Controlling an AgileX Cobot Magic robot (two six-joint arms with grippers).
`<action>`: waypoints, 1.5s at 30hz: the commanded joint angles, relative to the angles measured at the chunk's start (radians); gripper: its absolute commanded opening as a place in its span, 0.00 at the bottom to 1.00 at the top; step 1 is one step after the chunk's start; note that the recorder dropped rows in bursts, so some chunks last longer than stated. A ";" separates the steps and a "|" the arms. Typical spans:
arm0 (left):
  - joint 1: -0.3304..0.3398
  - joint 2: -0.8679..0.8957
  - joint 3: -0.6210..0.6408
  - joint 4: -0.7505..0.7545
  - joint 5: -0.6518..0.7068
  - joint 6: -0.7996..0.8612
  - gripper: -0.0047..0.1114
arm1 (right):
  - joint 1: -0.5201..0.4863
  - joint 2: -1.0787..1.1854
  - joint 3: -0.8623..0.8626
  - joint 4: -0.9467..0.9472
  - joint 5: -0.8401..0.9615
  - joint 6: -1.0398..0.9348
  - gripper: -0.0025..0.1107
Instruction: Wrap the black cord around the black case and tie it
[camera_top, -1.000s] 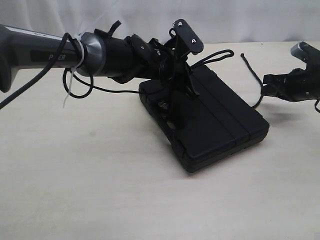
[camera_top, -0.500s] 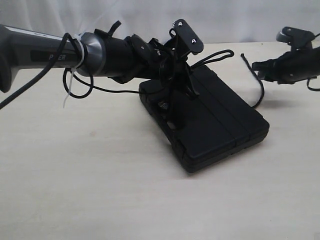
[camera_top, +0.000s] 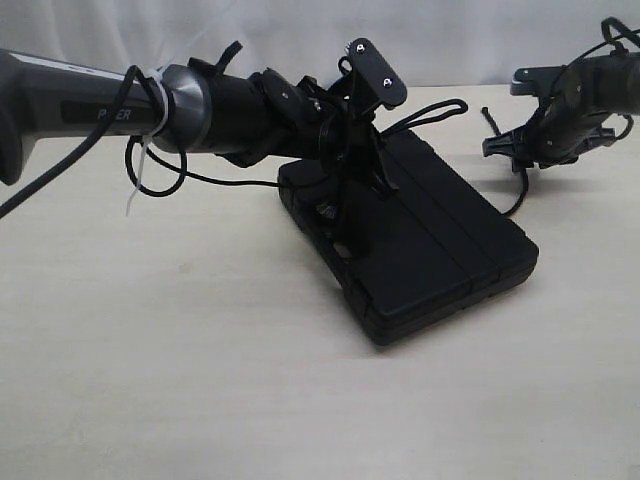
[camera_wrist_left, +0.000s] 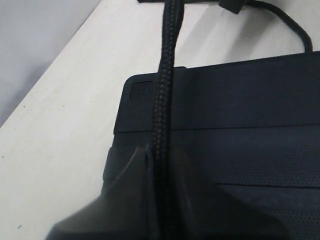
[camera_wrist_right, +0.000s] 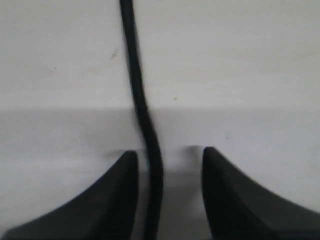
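Lowered, my right claw (camera_wrist_right: 167, 152) stands apart astride the black cord (camera_wrist_left: 165, 75); left claw (camera_wrist_left: 161, 151) clamps it, anchoring over the black case (camera_top: 440, 250).

Tight over the case, open table on the outer sides.
The left gripper (camera_wrist_left: 160, 155), clamped on the black cord (camera_wrist_left: 165, 75), sits close over the black case (camera_top: 440, 240), leaving no passage beneath it. Behind it, its own arm and the looping cable (camera_top: 135, 80) block the way. The cord runs down between the right gripper's (camera_wrist_right: 167, 155) parted jaws, nearer one finger, leaving a gap beside the other. Under that gripper, beside the cord, the table (camera_top: 180, 380) is bare.
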 joint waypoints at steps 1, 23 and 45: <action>-0.005 -0.002 0.001 -0.007 -0.012 0.000 0.04 | 0.002 0.058 -0.032 0.085 0.069 -0.083 0.38; -0.001 -0.002 0.001 0.001 -0.022 0.000 0.04 | 0.006 -0.133 0.266 0.232 -0.149 -0.326 0.06; -0.001 0.010 0.001 0.001 -0.101 0.000 0.04 | 0.158 -0.466 0.764 0.078 -0.615 -0.422 0.06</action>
